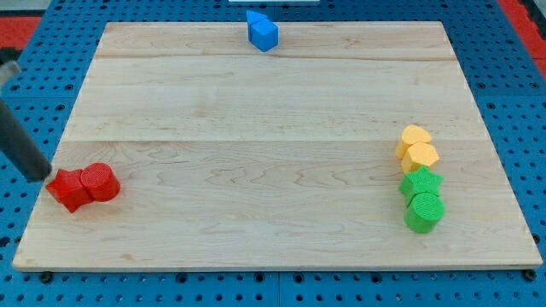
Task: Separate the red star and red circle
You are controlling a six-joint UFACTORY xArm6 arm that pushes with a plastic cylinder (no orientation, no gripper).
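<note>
My tip [40, 176] sits at the table's [256, 128] left edge, low in the view, at the end of a dark rod [19, 141] that slants up toward the view's upper left. There is no claw on this arm, only the rod, so nothing is clenched or grasped. The tip is just beside the upper left corner of the red star [67, 189]; whether it actually touches that block I cannot tell. The red star lies near the table's lower left corner, and the red circle [101, 182] stands right against its right side, the two touching so that they read as one red clump. The tip is thus on the far side of the star from the circle. Well apart from these, at the view's top edge and a little left of centre, two blue blocks rest touching on the table's far rim; one is a triangle, the other looks angular, but I cannot name it. Toward the view's right, four blocks form a short column running top to bottom: two yellow blocks, one [414, 136] partly behind the other [421, 156], then a green star [422, 182] touching the lower yellow one, and a green circle [424, 211] touching the star below it.
</note>
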